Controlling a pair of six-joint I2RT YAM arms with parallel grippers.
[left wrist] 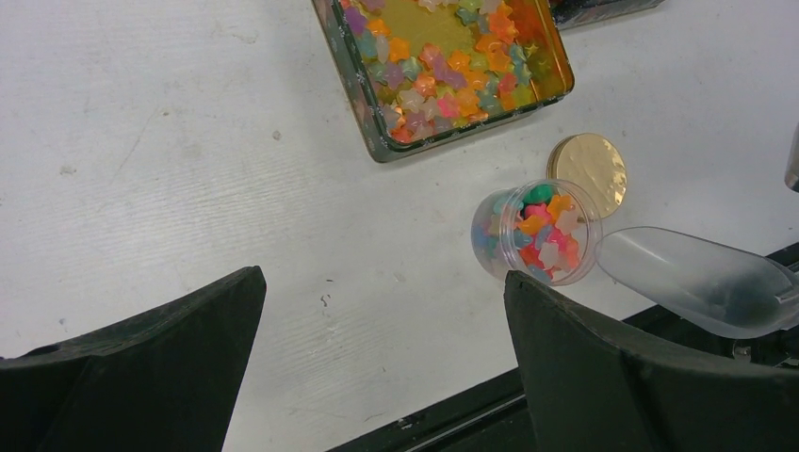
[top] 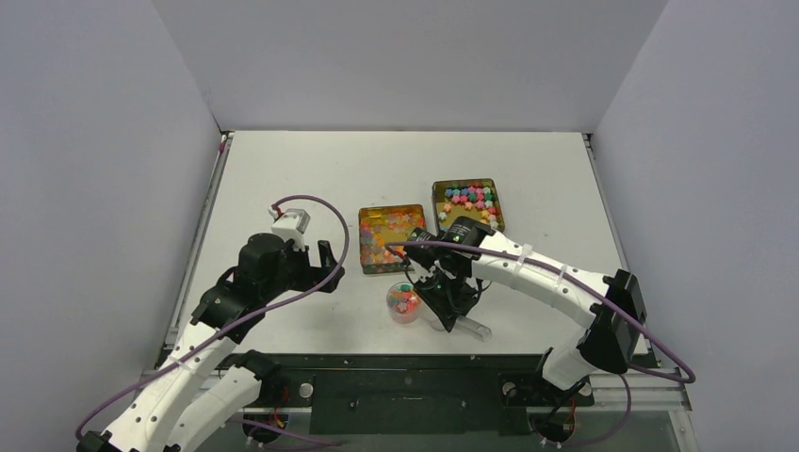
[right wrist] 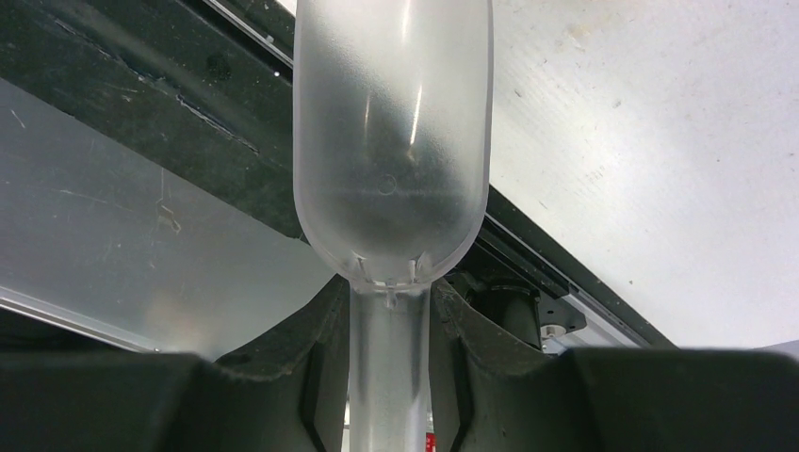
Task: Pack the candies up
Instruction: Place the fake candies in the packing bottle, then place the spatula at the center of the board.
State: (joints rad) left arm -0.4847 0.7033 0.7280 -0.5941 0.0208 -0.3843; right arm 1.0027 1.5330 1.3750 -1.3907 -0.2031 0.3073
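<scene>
The right claw (right wrist: pixel 391 350), narrowed on the handle of an empty clear scoop (right wrist: pixel 391 151) whose bowl points left toward the candy jar, has the loose candies (top: pixel 468 200) lying farther back in two tins (left wrist: pixel 347 85), with the wide-open left claw (left wrist: pixel 382 282) hovering off to their left.

Multicoloured candies (left wrist: pixel 539 226), gold lid (left wrist: pixel 589 169), frosted clear scoop (right wrist: pixel 391 141)

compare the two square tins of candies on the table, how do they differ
Contents: the near tin holds glossy candies, mostly orange and red; the far tin holds opaque candies in blue, green, pink and yellow. Place: the near tin sits just behind the jar; the far tin lies farther back and to the right. Both are square, open, gold inside.
</scene>
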